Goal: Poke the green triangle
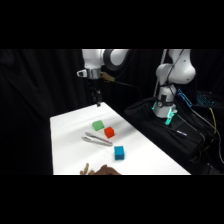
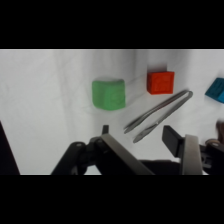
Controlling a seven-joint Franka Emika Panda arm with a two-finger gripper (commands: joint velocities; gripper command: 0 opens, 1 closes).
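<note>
White worktop [image 1: 70, 150] fills the lower left of the side view, lit against a dark room. On it the green triangle [image 1: 98, 125] lies toward the far side, with a red cube [image 1: 109, 132] just beside it on the right and a little nearer. Metal tongs [image 1: 97, 139] lie just in front of those two, and a blue cube [image 1: 119, 152] stands nearer still, apart from the rest. The gripper [image 1: 98, 104] hangs above the worktop's far edge, clear of the green triangle and touching nothing; from here I cannot tell how its fingers stand. A brown object [image 1: 100, 170] shows at the near edge of the worktop.

From the wrist view, the green triangle [image 2: 108, 94] sits on the bare worktop [image 2: 45, 100] near the picture's middle, the red cube [image 2: 160, 82] to its right and apart from it. The tongs [image 2: 159, 115] lie slantwise below the red cube, and the blue cube [image 2: 217, 90] is cut off at the right edge. The gripper [image 2: 135, 134] is spread apart, with nothing between its fingers [image 2: 172, 140].
</note>
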